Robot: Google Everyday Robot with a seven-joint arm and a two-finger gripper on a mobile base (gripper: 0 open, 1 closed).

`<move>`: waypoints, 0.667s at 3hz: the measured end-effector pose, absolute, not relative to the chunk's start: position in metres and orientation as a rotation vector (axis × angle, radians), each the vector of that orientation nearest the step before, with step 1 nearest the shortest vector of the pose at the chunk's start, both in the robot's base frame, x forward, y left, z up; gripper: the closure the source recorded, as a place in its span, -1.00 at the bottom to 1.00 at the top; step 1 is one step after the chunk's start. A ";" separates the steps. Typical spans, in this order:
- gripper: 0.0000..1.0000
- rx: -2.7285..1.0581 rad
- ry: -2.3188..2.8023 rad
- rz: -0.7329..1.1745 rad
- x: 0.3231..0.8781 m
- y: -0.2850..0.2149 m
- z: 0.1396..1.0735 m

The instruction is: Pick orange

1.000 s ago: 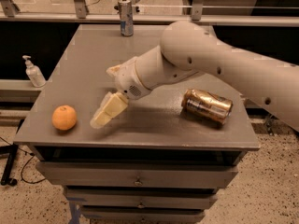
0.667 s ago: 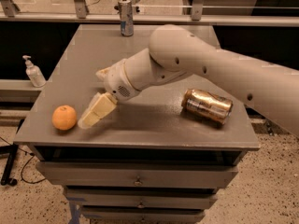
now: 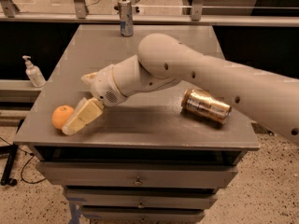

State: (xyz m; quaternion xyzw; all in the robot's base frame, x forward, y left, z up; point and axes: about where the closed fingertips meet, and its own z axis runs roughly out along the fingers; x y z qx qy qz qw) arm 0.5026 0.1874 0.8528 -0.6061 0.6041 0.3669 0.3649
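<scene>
I've got one camera: it sits high off the front of the table [image 3: 140, 129], tilted down and facing the far edge, where the upright can [image 3: 125, 17] stands with a railing behind it. It's close enough that the tabletop fills most of the frame, with the drawer fronts [image 3: 135, 176] below and floor in both bottom corners, and the arm [image 3: 224, 83] runs from frame right across the middle. The gripper [image 3: 83, 117] shows at lower left, low over the tabletop near the front-left corner, just beside the orange [image 3: 60, 115].
</scene>
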 end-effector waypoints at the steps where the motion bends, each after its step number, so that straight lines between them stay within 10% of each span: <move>1: -0.63 -1.545 1.502 0.931 0.491 0.195 0.848; 2: -0.19 -1.527 1.472 0.920 0.486 0.198 0.845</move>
